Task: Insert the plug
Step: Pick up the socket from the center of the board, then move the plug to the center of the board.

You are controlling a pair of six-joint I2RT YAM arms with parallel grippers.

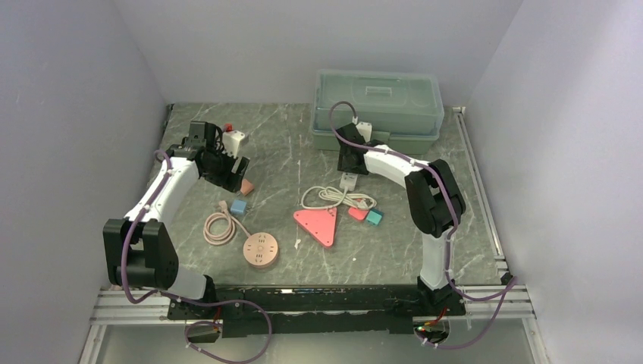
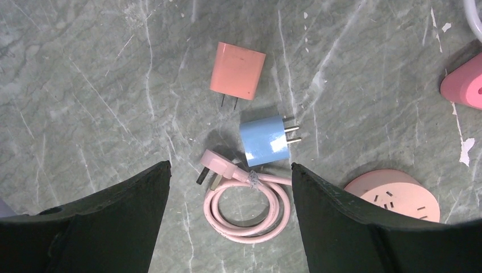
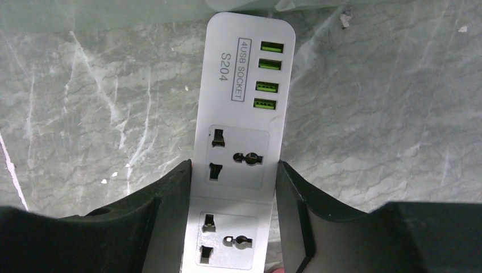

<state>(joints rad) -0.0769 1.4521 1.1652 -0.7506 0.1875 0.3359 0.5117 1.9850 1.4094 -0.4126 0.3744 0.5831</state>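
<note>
Grey-green marbled table [image 1: 288, 152], a lidded box [image 1: 379, 98] at its back, one claw on a strip and the other over loose plugs

Just in front of the box, the right gripper [image 3: 234, 170] had its jaws against both long edges of the white power strip [image 3: 244, 74], apparently gripping it, with sockets and green USB ports facing up. Well left of the box, nearer the arms, the left gripper [image 2: 230, 166] hung wide open and empty over three plugs. The blue plug [image 2: 264, 141], a small rounded block with two flat prongs, lay on its side there. It looked light, rigid and smooth, likely to skid on the stone, so best pinched across its flat faces with the prongs left free. The orange plug [image 2: 237, 71] lay slightly nearer the box and the pink corded plug [image 2: 216, 165] slightly farther
</note>
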